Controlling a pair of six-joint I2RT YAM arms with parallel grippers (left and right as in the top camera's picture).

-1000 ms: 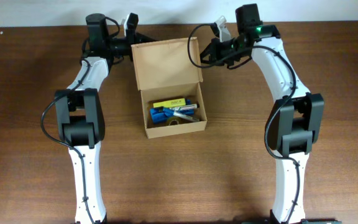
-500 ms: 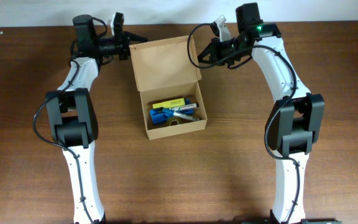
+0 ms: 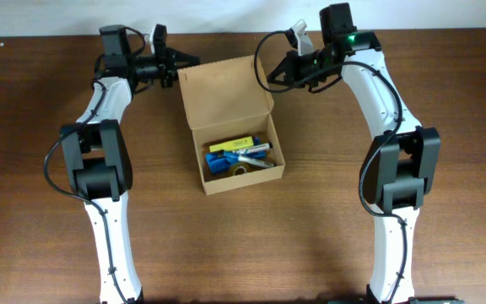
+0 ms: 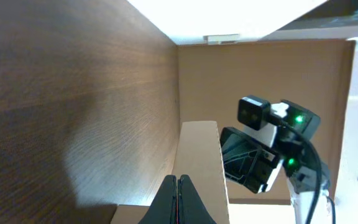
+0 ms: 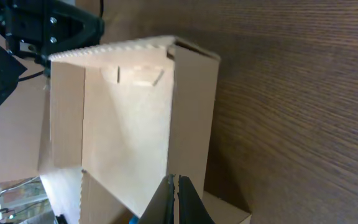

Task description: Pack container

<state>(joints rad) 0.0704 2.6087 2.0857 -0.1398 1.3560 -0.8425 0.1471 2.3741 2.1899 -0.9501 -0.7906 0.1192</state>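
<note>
Sitting on the wooden table (image 3: 310,219), the container (image 3: 243,179) is seen open with markers (image 3: 251,150) inside, its flap lid (image 3: 226,89) raised behind, the left gripper (image 3: 191,60) pressed together just beside the lid's far left corner, the right gripper (image 3: 268,76) likewise closed near its far right edge.
</note>
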